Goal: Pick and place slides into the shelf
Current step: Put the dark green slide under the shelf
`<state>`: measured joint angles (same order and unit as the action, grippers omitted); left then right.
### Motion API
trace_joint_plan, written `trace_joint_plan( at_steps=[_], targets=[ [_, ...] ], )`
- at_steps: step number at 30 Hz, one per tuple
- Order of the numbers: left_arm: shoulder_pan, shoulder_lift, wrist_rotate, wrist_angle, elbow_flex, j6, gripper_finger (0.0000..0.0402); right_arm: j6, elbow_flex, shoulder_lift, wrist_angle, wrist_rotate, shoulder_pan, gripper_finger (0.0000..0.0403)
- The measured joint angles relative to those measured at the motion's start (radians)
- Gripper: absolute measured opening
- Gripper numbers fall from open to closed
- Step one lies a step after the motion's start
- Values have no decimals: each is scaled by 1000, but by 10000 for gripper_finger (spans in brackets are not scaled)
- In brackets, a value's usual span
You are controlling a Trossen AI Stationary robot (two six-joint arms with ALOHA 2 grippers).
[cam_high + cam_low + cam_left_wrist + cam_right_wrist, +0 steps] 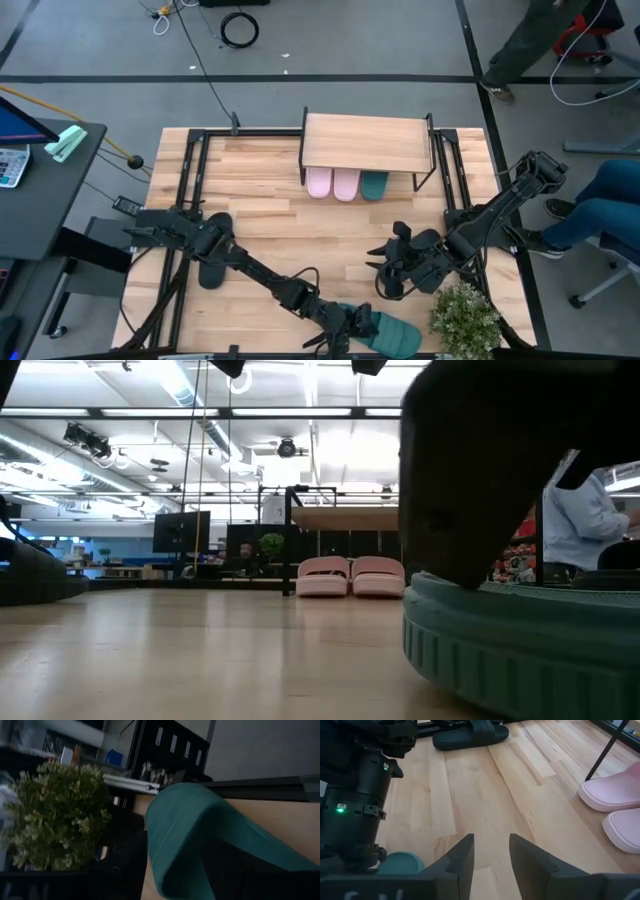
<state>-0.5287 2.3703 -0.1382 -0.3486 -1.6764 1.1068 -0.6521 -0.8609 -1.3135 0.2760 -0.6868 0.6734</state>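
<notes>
Teal slide (392, 335) lies lengthwise along the table's near edge.

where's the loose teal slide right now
In the high view the loose teal slide lies at the table's near edge, right of centre, beside the plant, with the left claw on it.

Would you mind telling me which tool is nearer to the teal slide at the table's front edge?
Left. The left tool is right at the teal slide; the right tool hovers farther back, open, toward the shelf.
</notes>
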Motion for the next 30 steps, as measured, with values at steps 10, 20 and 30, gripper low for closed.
trace_joint_plan(
  at_steps=[10,20,30],
  targets=[
    [23,0,5,-9,0,5,187,2,0,0,-1,0,-28,130],
    [1,-5,-111,-125,1,-58,183,279,-75,0,-99,162,15,130],
    [-96,-67,-774,-154,0,-39,180,389,-280,-17,17,193,242,130]
  ],
)
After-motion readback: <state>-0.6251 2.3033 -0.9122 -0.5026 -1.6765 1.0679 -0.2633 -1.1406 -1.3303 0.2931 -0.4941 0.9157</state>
